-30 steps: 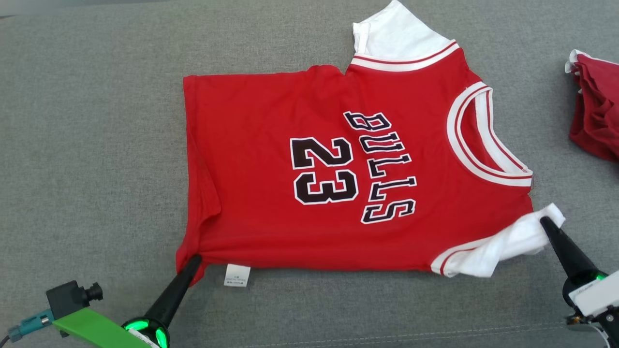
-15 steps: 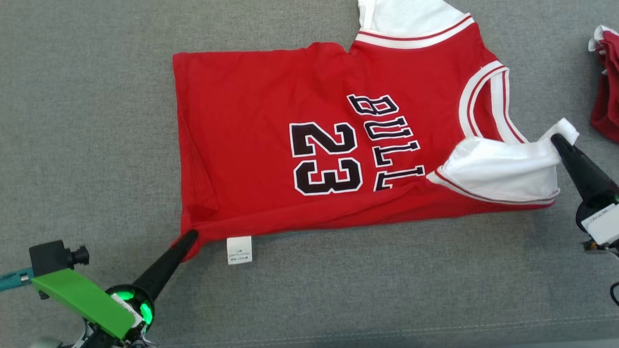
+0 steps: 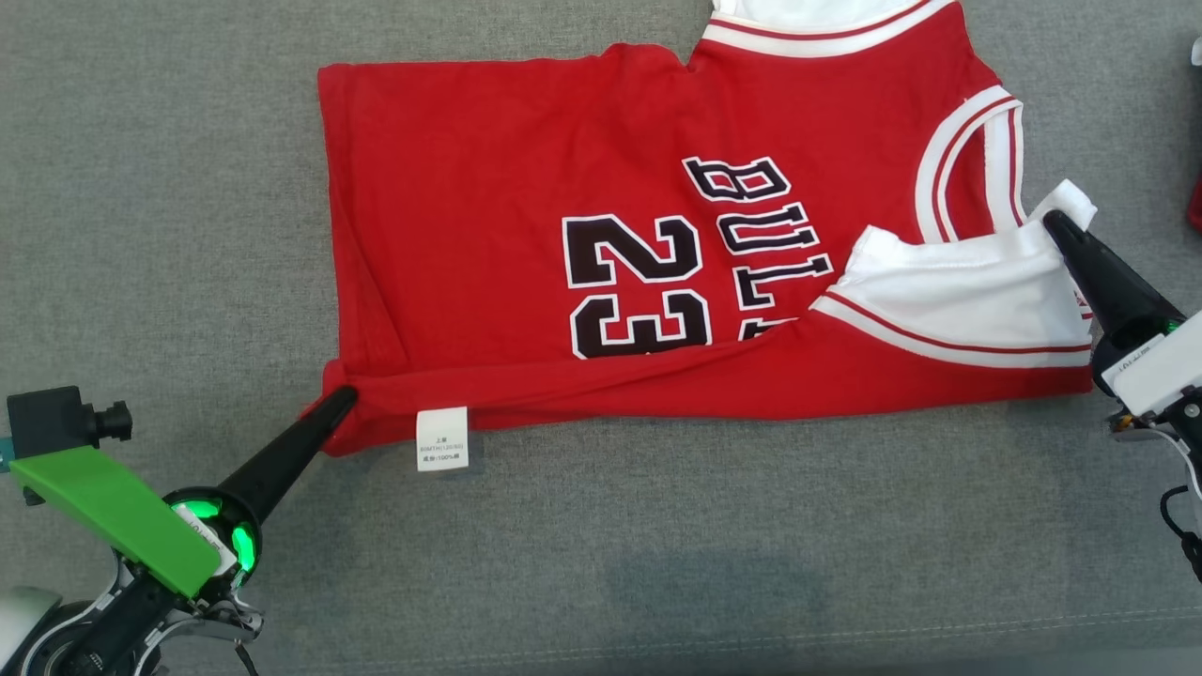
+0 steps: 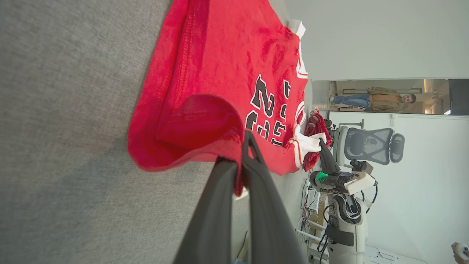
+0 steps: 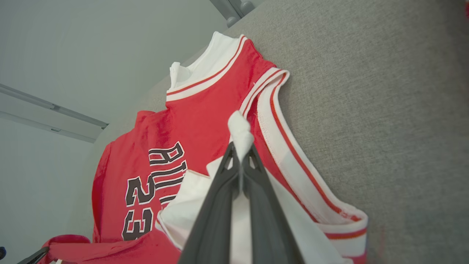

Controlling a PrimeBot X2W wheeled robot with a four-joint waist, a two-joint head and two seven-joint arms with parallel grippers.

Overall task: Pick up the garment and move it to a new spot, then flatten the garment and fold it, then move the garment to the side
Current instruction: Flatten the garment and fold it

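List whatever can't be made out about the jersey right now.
- Head view: the jersey has its far sleeve cut off by the top edge.
- Head view: end of the lettering hidden under the folded-over near sleeve.
- Head view: care label print too small to read.

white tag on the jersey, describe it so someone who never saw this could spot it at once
On the grey fabric surface lies a red basketball jersey numbered 23. At its edge nearest the robot, just right of the left gripper, hangs a small white rectangular tag. Unlike the jersey's white sleeve, it is tiny, bears fine print and has no red stripe.
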